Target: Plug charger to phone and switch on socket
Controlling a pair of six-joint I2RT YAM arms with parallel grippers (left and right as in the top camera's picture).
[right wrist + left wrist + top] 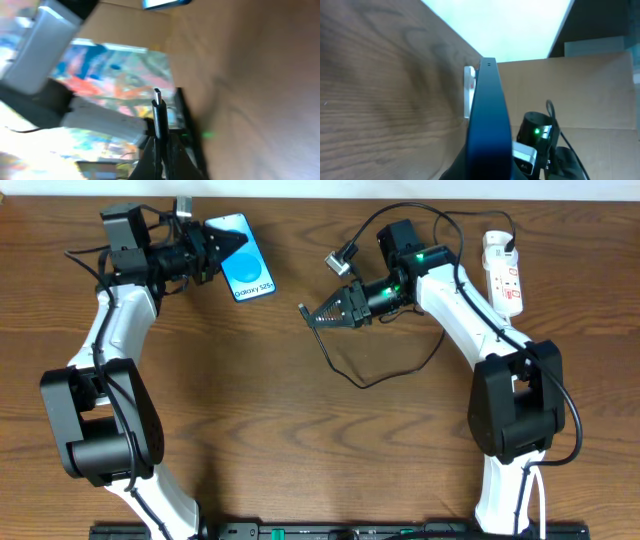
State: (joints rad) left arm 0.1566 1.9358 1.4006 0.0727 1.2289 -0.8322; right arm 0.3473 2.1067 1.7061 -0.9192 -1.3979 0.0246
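Observation:
The phone [248, 272], with its lit blue screen facing up, is at the back left of the table. My left gripper [230, 242] is shut on its far end. In the left wrist view the phone [488, 120] shows edge-on as a dark blue slab. My right gripper [318, 313] is near the table's middle, shut on the charger [372, 383] just behind its connector tip [157, 97], which points left toward the phone [165, 3]. The black cable loops over the wood on the near side of the gripper. The white socket [503, 275] lies at the back right, and the socket [469, 90] also shows past the phone's edge.
A small silver-and-black camera unit [342, 257] sits on the right wrist. The right arm [536, 132] with a green light shows beyond the phone. A thick white cord [495, 320] runs from the socket along the right arm. Bare wood [300, 440] lies between the arms.

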